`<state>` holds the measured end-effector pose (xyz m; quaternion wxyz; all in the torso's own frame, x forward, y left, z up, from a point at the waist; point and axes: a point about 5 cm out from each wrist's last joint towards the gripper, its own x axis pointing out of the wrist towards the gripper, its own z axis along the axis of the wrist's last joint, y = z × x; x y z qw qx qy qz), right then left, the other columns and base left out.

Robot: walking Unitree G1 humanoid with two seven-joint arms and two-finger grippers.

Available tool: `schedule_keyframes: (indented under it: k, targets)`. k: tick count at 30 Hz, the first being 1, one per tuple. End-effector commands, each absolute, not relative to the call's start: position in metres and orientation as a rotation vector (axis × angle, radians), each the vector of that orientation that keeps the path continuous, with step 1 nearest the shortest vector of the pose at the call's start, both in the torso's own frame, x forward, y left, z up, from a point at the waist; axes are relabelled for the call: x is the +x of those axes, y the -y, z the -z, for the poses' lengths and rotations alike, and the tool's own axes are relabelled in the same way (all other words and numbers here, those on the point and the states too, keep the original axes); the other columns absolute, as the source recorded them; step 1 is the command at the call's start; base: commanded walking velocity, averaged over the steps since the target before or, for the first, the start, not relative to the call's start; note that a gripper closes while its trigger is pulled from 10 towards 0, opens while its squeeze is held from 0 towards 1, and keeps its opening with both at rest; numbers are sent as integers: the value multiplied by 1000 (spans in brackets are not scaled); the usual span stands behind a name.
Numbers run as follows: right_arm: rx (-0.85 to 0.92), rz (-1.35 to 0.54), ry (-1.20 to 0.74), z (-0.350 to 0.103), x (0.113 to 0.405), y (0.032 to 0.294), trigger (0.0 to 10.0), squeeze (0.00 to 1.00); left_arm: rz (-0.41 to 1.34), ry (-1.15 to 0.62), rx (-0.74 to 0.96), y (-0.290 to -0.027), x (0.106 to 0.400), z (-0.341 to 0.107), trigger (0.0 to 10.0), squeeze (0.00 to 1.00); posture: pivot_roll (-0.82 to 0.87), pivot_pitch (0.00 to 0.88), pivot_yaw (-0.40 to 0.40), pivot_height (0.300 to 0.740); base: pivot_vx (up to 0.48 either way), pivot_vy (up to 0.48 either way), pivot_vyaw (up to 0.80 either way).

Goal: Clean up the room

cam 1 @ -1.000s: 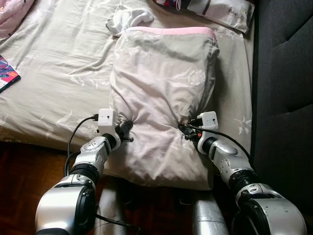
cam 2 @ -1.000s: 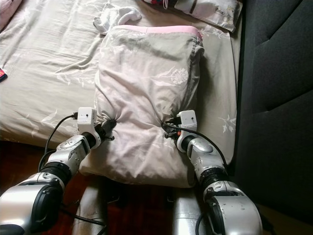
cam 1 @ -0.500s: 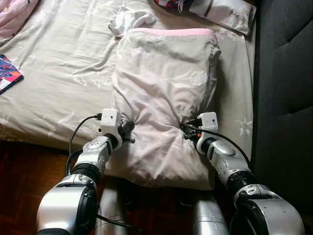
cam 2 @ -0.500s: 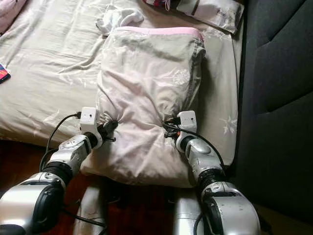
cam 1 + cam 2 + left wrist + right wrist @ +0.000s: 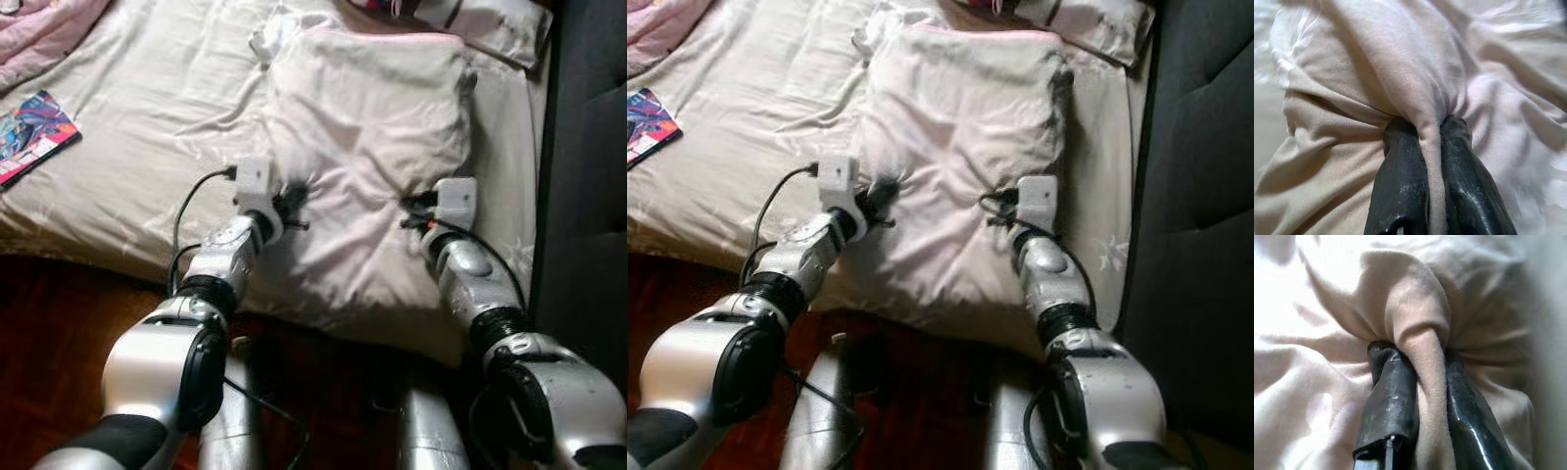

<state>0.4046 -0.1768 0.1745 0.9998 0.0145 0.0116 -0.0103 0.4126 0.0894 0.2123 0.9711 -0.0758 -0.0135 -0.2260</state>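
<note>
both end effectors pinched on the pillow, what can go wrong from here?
1. Left end effector and right end effector each hold only a thin fold of the pillow cover; fabric may slip out or the case may pull off.
2. The near edge overhangs the bed; a lost grip could drop it to the floor.

Bed (image 5: 147,127), pale floral sheet: large pillow (image 5: 382,127) right of centre, magazine (image 5: 34,132) far left, white cloth (image 5: 269,39) beyond pillow.
</note>
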Motion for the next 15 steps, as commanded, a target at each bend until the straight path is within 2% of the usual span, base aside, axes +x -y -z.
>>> schedule_keyframes:
  k: [1, 2, 8, 9, 11, 14, 15]
  targets:
    - [47, 114, 213, -227, 409, 197, 10000, 0, 515, 126, -169, -80, 413, -234, 10000, 0, -84, 545, 41, 636, 0, 0, 0]
    - [44, 154, 291, -243, 407, 207, 10000, 0, 540, 163, -183, -75, 413, -245, 10000, 0, -84, 545, 41, 636, 0, 0, 0]
    - [7, 274, 446, -276, 399, 232, 10000, 0, 600, 194, -208, -64, 413, -258, 10000, 0, -92, 541, 46, 636, 0, 0, 0]
    - [7, 274, 446, -276, 399, 232, 10000, 0, 600, 194, -208, -64, 413, -258, 10000, 0, -92, 541, 46, 636, 0, 0, 0]
    - [-9, 381, 484, -281, 391, 249, 10000, 0, 636, 188, -199, -58, 411, -258, 10000, 0, -104, 540, 44, 636, 0, 0, 0]
    - [-15, 417, 494, -281, 387, 255, 10000, 0, 645, 184, -202, -56, 411, -258, 10000, 0, -104, 540, 44, 636, 0, 0, 0]
    - [-40, 478, 499, -273, 377, 265, 10000, 0, 678, 154, -188, -52, 409, -251, 10000, 0, -108, 542, 51, 636, 0, 0, 0]
